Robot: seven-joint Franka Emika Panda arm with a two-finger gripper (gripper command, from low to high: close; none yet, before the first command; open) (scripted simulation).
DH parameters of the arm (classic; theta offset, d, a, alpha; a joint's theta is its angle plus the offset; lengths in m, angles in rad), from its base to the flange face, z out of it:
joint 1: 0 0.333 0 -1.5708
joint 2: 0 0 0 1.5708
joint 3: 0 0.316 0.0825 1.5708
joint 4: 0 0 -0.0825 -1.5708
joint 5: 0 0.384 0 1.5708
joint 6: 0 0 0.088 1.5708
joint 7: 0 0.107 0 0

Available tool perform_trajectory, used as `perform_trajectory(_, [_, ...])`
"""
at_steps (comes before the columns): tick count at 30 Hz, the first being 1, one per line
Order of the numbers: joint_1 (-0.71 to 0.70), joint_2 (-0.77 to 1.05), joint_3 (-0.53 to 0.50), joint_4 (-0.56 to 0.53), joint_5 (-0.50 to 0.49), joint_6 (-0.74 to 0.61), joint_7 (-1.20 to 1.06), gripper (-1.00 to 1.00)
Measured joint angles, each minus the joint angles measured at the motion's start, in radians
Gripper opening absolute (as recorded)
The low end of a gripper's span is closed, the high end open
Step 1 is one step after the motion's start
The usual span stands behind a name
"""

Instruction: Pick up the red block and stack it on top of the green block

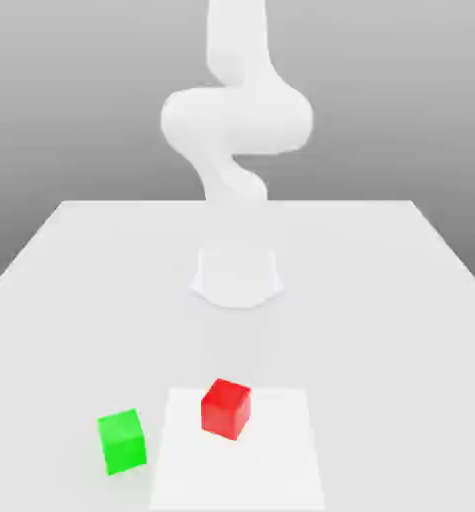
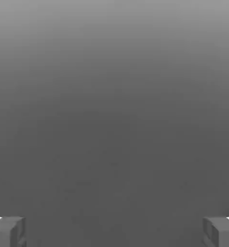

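On the surface (image 1: 71, 290), toward the exterior view's left, the green block (image 1: 122, 441) sits near the front edge. Just to its right, apart from it, the red block (image 1: 226, 407) rests on a paler square patch (image 1: 271, 460). The fingers (image 2: 7, 231) are spread wide, released, grasping nothing.

We are seeing a white table (image 1: 71, 300) with a brighter white square patch (image 1: 271, 460) lying on it, grey backdrop (image 1: 61, 100) behind.
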Motion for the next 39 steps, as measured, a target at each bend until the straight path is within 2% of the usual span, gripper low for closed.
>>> perform_trajectory(6, [-0.087,0.218,0.081,-0.145,-0.065,0.133,0.152,0.0])
perform_trajectory(12, [-0.142,0.44,0.107,-0.292,-0.098,0.269,0.282,0.0])
perform_trajectory(15, [-0.153,0.562,0.104,-0.374,-0.076,0.351,0.327,0.0])
perform_trajectory(18, [-0.144,0.677,0.1,-0.451,0.008,0.435,0.325,0.0])
perform_trajectory(22, [-0.143,0.764,0.095,-0.454,0.01,0.508,0.34,0.0])
perform_trajectory(30, [-0.096,0.94,0.027,-0.434,-0.074,0.656,0.401,0.0])
perform_trajectory(31, [-0.089,0.955,0.019,-0.433,-0.08,0.669,0.404,-1.0])
perform_trajectory(39, [-0.096,0.939,0.028,-0.434,-0.076,0.657,0.403,-1.0])
